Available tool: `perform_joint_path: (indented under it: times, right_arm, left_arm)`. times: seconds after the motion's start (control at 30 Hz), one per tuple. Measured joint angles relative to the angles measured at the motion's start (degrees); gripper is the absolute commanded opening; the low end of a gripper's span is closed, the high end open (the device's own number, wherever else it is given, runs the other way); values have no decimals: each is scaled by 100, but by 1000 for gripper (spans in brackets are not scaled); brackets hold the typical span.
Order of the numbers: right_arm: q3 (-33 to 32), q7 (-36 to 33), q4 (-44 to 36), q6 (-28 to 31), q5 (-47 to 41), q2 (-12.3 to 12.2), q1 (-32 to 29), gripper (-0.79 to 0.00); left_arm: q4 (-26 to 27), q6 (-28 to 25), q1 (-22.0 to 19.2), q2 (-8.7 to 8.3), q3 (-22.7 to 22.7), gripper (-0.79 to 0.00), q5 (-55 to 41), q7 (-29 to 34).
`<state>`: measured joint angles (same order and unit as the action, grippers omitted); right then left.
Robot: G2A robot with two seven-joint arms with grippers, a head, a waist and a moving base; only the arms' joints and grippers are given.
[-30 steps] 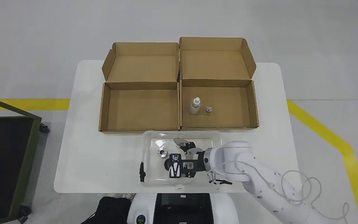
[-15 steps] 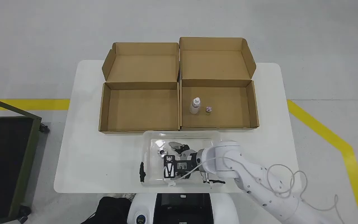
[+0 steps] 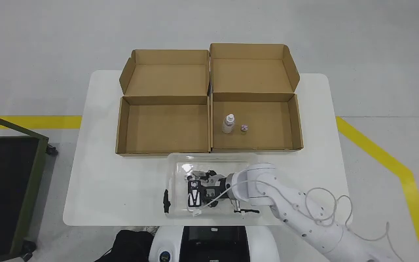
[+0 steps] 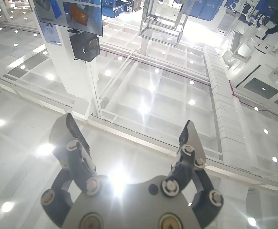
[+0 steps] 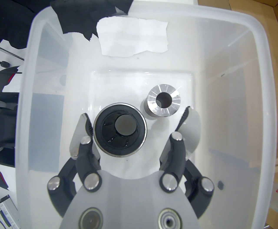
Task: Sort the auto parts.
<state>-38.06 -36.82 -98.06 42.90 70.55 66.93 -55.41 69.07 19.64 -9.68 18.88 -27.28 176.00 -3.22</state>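
a white table (image 3: 98, 170) stands on a pale grey floor (image 3: 59, 39), with a yellow floor line (image 3: 39, 122) running off at 9 o'clock and again at 3 o'clock, and a dark green cart (image 3: 19, 190) at 8 o'clock. two open cardboard boxes sit side by side at the table's 12 o'clock: the left box (image 3: 163, 128) and the right box (image 3: 268, 124), which holds a small white bottle (image 3: 228, 122) and a tiny part (image 3: 244, 128) just beside it. a clear plastic bin (image 3: 209, 156) is at 6 o'clock. the right gripper (image 5: 136, 113) is down inside it, jaws apart, with a black ringed cylinder (image 5: 108, 132) upright between the fingers, close to one pad; whether they touch is unclear. a silver slotted sleeve (image 5: 152, 102) stands just beside the cylinder. the left gripper (image 4: 128, 121) points up at a white gridded ceiling (image 4: 152, 86) with spot lights and a hanging screen (image 4: 69, 15), jaws wide apart, holding nothing.
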Motion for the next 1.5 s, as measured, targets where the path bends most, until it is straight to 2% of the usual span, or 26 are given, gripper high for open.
perform_joint_path:
  times: [0.07, 0.13, 0.27, 0.3, 0.6, 0.97, 1.3, 1.5]
  right_arm:
    - [-4, 5, 5, 1, -5, 2, -5, -563]
    - [-13, 12, 3, 2, -8, 3, -13, -653]
    - [-49, 34, -16, 37, -13, -3, -26, -779]
    - [-67, 41, -27, 47, -14, -7, -30, -785]
    - [-381, 174, -185, 108, -24, -95, -174, -785]
    - [-1023, 643, -566, 281, 40, -287, -559, -785]
    - [-1780, 1620, -1166, 488, 91, -454, -926, -785]
    - [-2026, 2175, -1423, 501, 192, -479, -894, -785]
  left_arm:
    - [0, 0, 0, 0, 0, 0, 0, 0]
    - [0, 0, 0, 0, 0, 0, 0, 0]
    - [0, 0, 0, 0, 0, 0, 0, 0]
    - [0, 0, 0, 0, 0, 0, 0, 0]
    - [0, 0, 0, 0, 0, 0, 0, 0]
    - [0, 0, 0, 0, 0, 0, 0, 0]
    - [0, 0, 0, 0, 0, 0, 0, 0]
    - [0, 0, 0, 0, 0, 0, 0, 0]
